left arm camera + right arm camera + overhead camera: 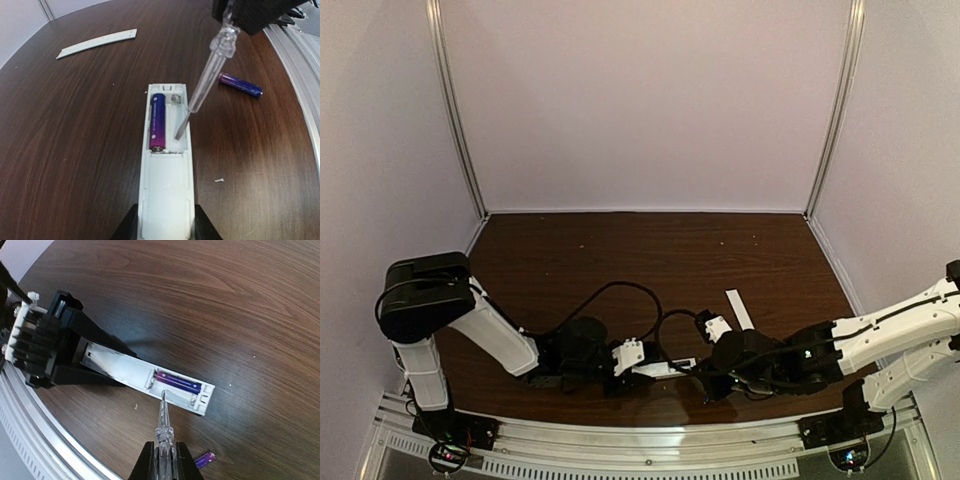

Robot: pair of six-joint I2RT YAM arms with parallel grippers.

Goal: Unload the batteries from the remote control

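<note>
A: Left gripper point(165, 231) state?
B: Clamped on the remote control point(166, 185), pinning it flat by the table's near edge so it can't skid. Right gripper point(163, 457) closed on the screwdriver point(209, 72), tip down in the empty slot (contact unclear, probably set to pry).
A: Cells?
B: Seated battery point(157, 120) in the recess, not yet out. Loose battery point(240, 85) lies between remote and near edge.

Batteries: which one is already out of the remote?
The battery lying loose on the table, right of the remote in the left wrist view. The other battery sits in the remote's recess, beside the tip of the screwdriver.
</note>
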